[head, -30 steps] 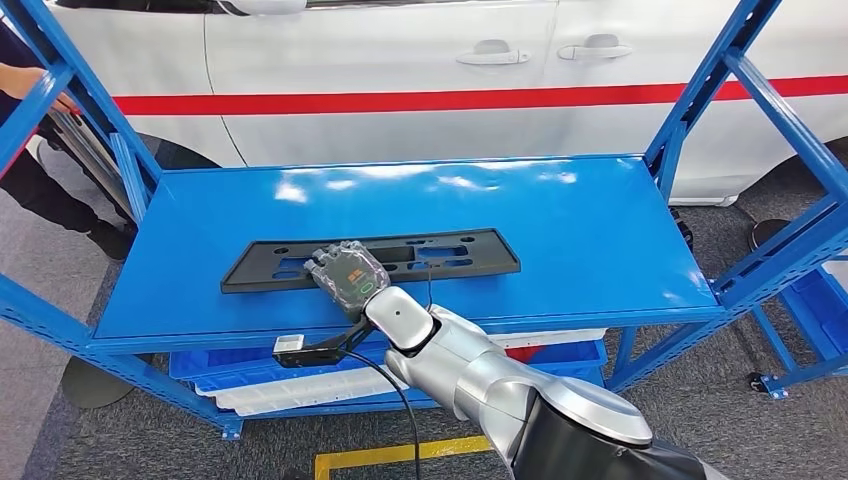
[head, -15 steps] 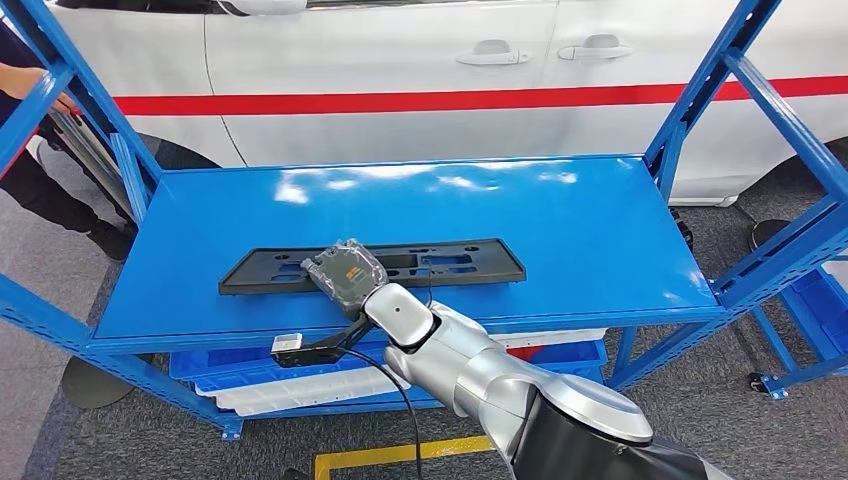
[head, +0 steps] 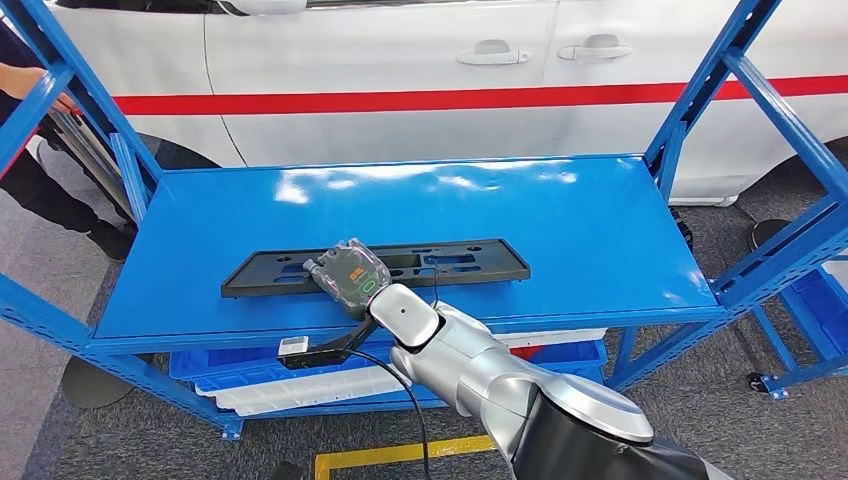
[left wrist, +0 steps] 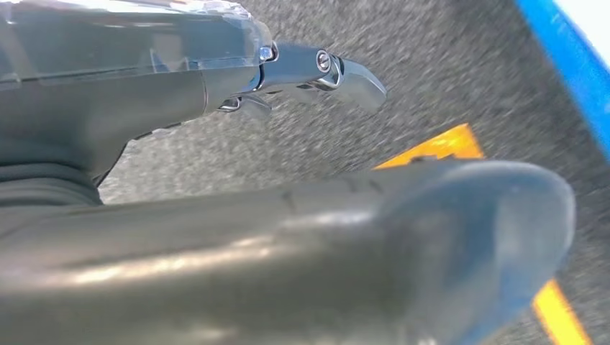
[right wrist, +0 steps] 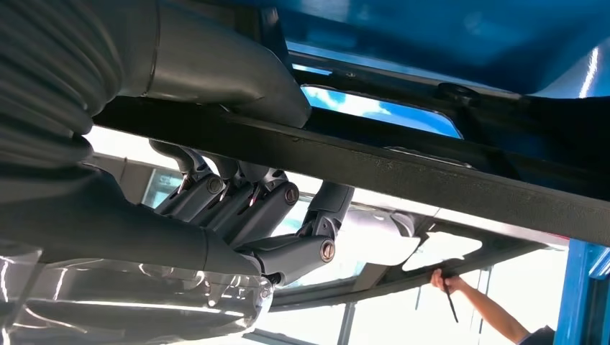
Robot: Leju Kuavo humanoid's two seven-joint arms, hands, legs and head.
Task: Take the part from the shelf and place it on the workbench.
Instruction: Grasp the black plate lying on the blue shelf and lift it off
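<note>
The part is a long flat black plastic frame with cut-outs, held up over the front half of the blue shelf. My right hand grips it left of its middle. In the right wrist view the thumb lies on one side of the black bar and the dark fingers curl on the other side. My left hand hangs over the grey floor, its thick thumb apart from the straightened fingers, holding nothing.
Blue uprights flank the shelf on both sides. A white car with a red stripe stands close behind it. Blue and white bins sit on the level below. A person stands at the far left. A yellow line marks the floor.
My right hand and forearm have edged slightly upward, and the part's right end has risen a little with them. The left end has hardly moved.
</note>
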